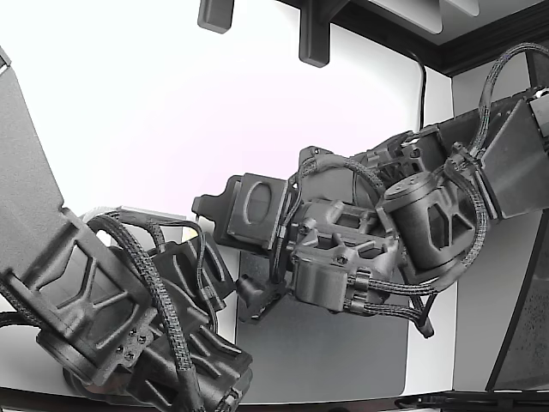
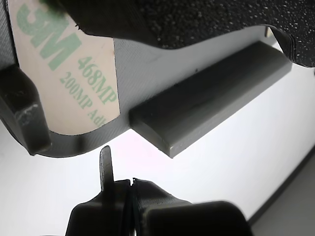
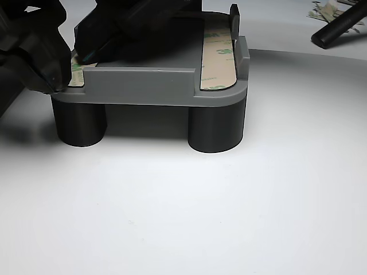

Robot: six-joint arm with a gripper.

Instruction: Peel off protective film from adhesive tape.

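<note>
A: Which step is in hand?

B: By the look of it, the approach to the liner's edge. In the wrist view the gripper [image 2: 129, 196] sits just off the rounded end of the tape strip [image 2: 74, 78], whose printed protective film looks to be fully down on the grey part [image 2: 197, 105]. The fingers [image 2: 106, 164] are pressed together with nothing between them, so no film is gripped yet.

A: And where does the tape lie?

B: On top of the grey part, which stands on dark round legs [image 3: 217, 129] on the white surface [image 3: 200, 217]. The other view shows a second strip [image 3: 219, 57] along the far side (a second arm [image 3: 34, 51] crowds the corner nearest the first).

A: What does the next move call for?

B: Probably catching the curved tip of the liner, where an edge can be lifted, then pulling back along the strip.

A: Any room to work?

B: Tight. A raised bar [image 2: 211, 98] runs right beside the strip, and a dark corner post [image 2: 24, 113] flanks it on the other side; the open surface lies outward, off the part's rim.
</note>
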